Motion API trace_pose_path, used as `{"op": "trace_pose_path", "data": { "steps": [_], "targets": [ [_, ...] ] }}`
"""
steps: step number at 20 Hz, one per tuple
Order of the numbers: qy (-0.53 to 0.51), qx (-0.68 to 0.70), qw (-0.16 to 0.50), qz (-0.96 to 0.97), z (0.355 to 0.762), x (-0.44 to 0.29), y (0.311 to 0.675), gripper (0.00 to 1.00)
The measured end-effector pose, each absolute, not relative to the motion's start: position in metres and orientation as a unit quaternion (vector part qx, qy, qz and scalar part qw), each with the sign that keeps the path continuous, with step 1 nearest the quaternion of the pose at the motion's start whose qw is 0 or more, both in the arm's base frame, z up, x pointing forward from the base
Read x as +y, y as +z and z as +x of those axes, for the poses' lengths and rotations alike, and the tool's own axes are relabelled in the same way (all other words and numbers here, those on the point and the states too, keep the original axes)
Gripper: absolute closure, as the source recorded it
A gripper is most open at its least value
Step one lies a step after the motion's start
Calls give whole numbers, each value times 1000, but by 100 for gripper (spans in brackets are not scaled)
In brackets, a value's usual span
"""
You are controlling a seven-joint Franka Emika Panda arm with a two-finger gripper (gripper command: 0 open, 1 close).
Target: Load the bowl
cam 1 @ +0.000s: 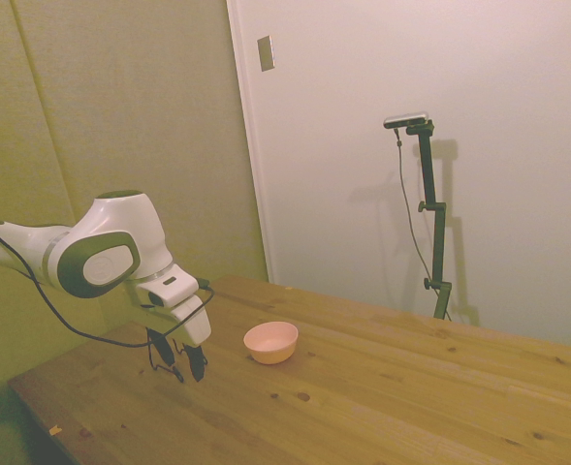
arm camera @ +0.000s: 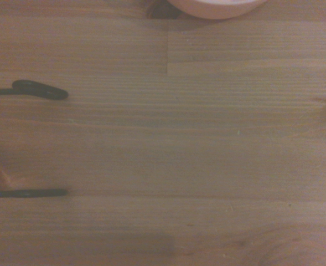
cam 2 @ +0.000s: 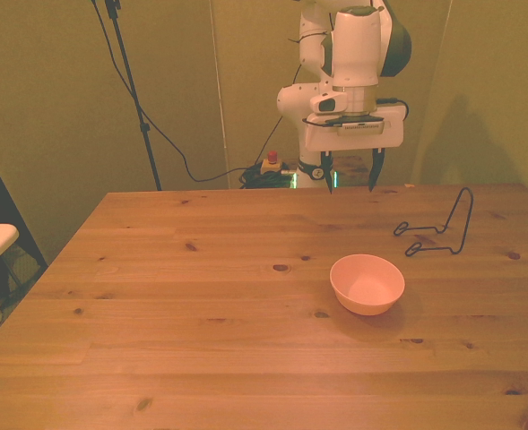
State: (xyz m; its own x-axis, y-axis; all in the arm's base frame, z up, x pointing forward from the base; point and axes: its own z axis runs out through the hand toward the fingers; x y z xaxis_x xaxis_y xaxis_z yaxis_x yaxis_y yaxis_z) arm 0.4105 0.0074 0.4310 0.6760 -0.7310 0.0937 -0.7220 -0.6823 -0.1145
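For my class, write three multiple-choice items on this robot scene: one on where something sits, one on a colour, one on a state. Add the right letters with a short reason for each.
1. In the front view, the black wire stand sits where, seen from the bowl?
A. on the front view's right, farther back
B. on the front view's left
C. inside it

2. The bowl's colour?
A. blue
B. pale pink-peach
C. black

3. The gripper is:
A. shut on the bowl
B. open, holding nothing
C. resting in the bowl

Answers: 1 A, the stand lies apart on that side. 2 B, plain in the side view and front view. 3 B, its fingers are spread above the table, apart from the bowl.
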Motion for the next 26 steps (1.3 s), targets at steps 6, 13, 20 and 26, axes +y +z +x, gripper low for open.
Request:
{"op": "trace_pose_path", "data": {
  "steps": [6, 13, 20, 26],
  "targets": [
    [-88, 399, 52, -911, 436, 7, 451, 0],
    [-109, 429, 57, -895, 536, 29, 456, 0],
    [-108, 457, 38, -882, 608, 45, 422, 0],
    [-94, 465, 23, -880, 638, 45, 384, 0]
  ]
}}
